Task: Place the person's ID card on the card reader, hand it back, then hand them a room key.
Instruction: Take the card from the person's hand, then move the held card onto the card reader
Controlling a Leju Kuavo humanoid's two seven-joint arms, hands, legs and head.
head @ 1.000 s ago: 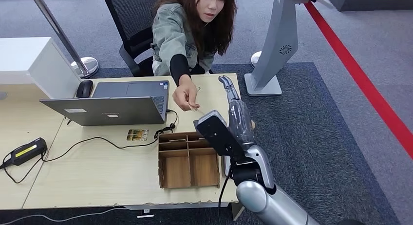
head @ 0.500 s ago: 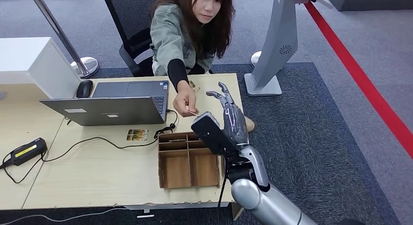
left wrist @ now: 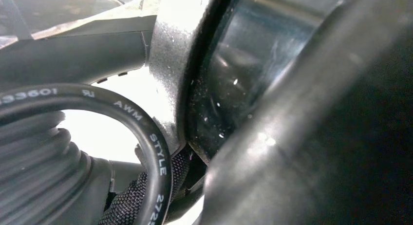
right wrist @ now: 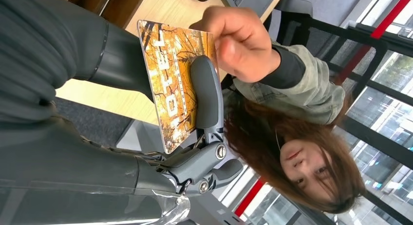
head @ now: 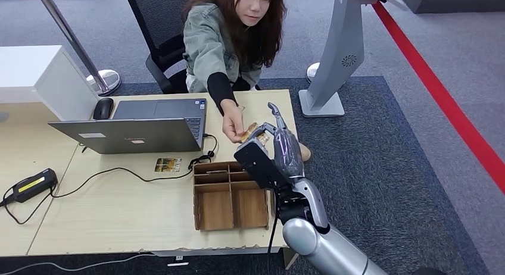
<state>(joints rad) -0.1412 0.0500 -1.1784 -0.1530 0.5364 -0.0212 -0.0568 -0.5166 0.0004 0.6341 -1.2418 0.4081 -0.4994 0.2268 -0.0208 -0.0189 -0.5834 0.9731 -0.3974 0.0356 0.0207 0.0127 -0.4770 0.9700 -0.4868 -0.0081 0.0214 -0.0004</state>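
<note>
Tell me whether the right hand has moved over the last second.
Yes. The right hand lowered a little, meeting the person's hand at the card.

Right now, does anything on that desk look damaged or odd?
The desk's near edge looks chipped and ragged. A loose card lies on the desk beside the cardboard organizer, not in a compartment. Otherwise nothing stands out.
</note>
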